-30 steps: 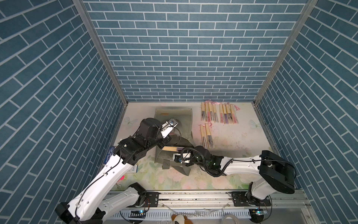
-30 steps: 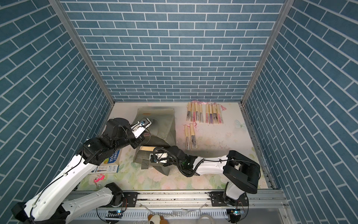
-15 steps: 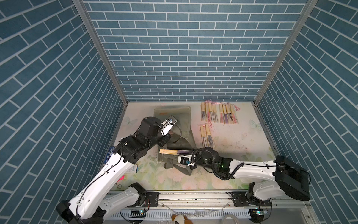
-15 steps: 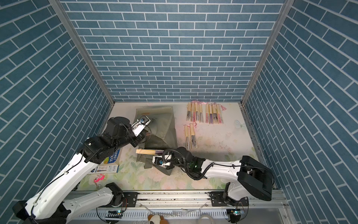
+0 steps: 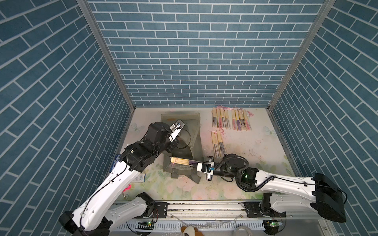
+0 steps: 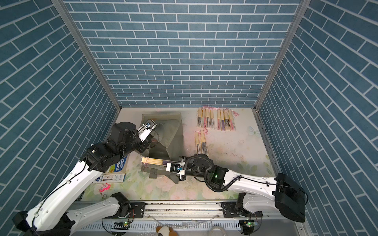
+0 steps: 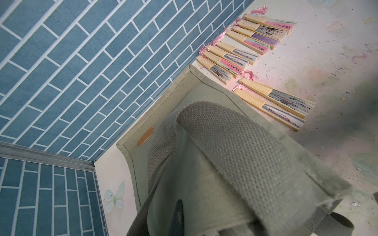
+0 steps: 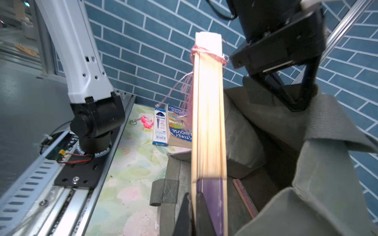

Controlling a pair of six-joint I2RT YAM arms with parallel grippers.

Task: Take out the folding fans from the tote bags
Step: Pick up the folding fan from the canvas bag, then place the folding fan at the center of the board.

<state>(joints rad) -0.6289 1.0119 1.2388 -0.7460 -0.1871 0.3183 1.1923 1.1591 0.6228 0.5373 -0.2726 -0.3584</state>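
The grey-green tote bag [image 5: 189, 130] [image 6: 170, 126] lies on the table's left half with its mouth toward the front. My left gripper [image 5: 173, 145] [image 8: 294, 103] is shut on the tote bag's upper edge and holds it up; a strap [image 7: 235, 143] drapes over it. My right gripper [image 5: 196, 163] [image 8: 193, 214] is shut on a folding fan [image 5: 182, 161] [image 8: 208, 122] with purple pleats. That fan sticks out level above the bag's mouth, its pink tassel hanging. Another fan's pink edge [image 8: 244, 196] shows inside the bag. Several fans [image 5: 231, 120] lie in a row at the back, and two fans [image 5: 218, 143] lie nearer.
A blue printed book [image 6: 119, 165], a small blue box [image 6: 111, 177] and a pink keychain [image 6: 104, 187] lie at the front left beside my left arm. Brick walls close in three sides. The metal rail [image 5: 204, 206] runs along the front.
My right arm has moved up, and the fan it holds has risen with it. The left gripper has kept its hold.
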